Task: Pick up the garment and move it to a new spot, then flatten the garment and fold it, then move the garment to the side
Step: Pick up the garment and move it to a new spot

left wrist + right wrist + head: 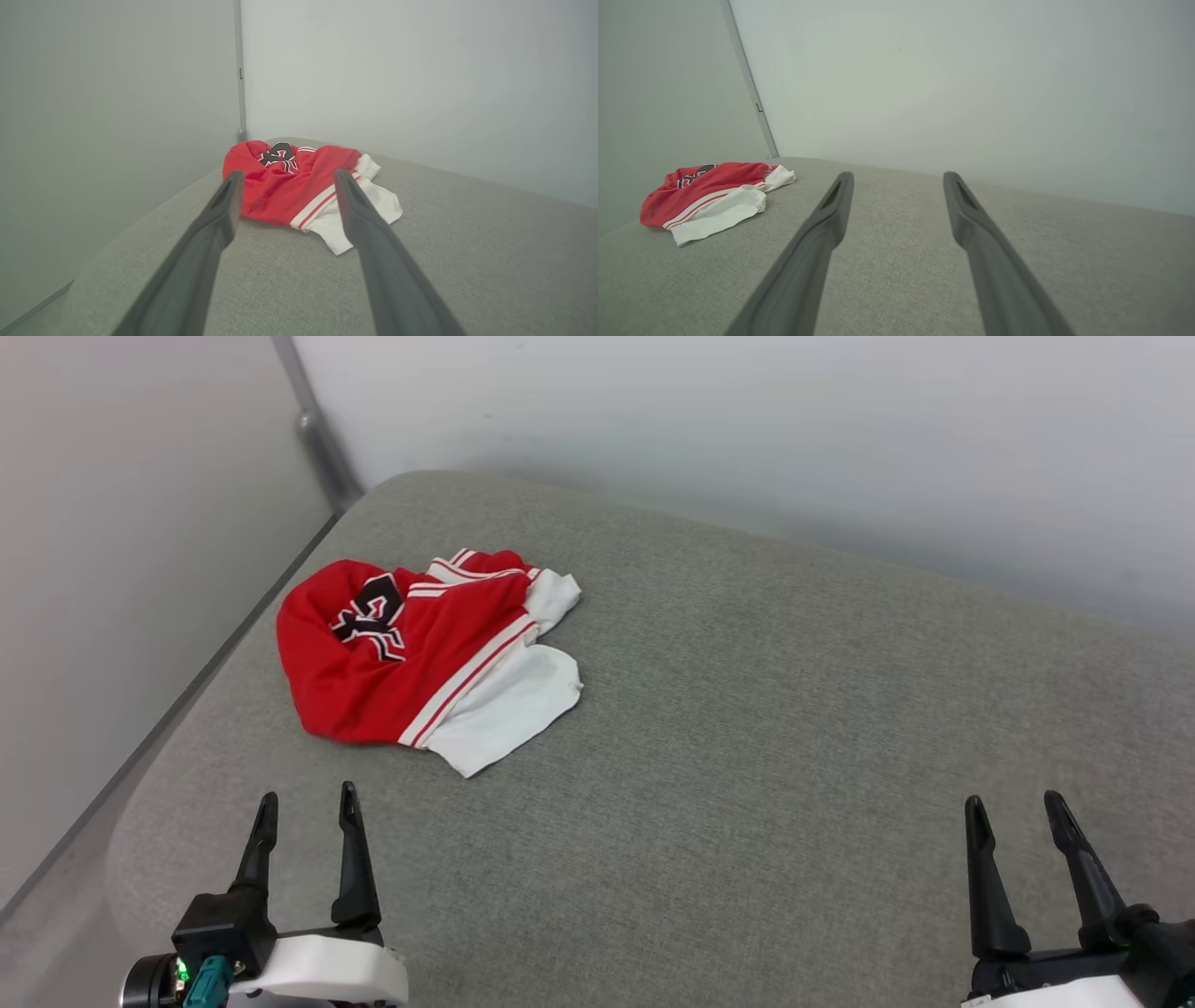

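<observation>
On nubby grey upholstery [747, 756], crumpled red garment [392, 663].

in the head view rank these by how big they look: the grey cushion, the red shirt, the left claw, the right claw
1. grey cushion, by far the largest
2. red shirt, crumpled on it
3. left claw and right claw: they look alike, both open, near the camera and cut off at the bottom edge, so unranked
</observation>
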{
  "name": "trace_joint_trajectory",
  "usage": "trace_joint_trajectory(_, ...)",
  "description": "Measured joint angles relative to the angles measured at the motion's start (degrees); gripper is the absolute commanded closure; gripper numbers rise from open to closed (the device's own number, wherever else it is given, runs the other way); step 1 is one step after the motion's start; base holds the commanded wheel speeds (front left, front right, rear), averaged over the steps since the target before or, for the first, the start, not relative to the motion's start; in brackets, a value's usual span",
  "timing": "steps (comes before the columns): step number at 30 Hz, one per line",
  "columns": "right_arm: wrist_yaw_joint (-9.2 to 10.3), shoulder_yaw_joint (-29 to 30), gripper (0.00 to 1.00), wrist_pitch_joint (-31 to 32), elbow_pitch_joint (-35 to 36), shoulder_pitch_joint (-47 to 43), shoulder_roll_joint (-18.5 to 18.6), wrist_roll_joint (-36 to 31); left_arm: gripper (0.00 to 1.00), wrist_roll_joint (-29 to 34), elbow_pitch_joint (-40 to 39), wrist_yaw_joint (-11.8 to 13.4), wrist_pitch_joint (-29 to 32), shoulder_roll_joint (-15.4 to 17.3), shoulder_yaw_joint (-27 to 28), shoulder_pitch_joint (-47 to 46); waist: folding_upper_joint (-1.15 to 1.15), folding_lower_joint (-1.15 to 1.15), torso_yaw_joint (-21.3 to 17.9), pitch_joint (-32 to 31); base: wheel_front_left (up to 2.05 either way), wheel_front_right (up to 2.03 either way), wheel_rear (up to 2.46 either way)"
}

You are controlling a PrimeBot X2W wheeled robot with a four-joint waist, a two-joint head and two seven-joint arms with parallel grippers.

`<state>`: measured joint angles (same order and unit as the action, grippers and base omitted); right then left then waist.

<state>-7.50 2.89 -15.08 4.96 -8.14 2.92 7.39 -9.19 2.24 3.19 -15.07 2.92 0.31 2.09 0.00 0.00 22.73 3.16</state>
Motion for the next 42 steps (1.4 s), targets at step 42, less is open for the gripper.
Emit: trace_joint_trajectory(42,0.0,1.04,0.0,0.0,5.9,10.7,-0.01,-8.92,0.0,-5.44,23.97,-10.58,2.52,20.87,6.27,-44.27,0.0,0.02,-5.86,21.3,0.0,0.0,0.0)
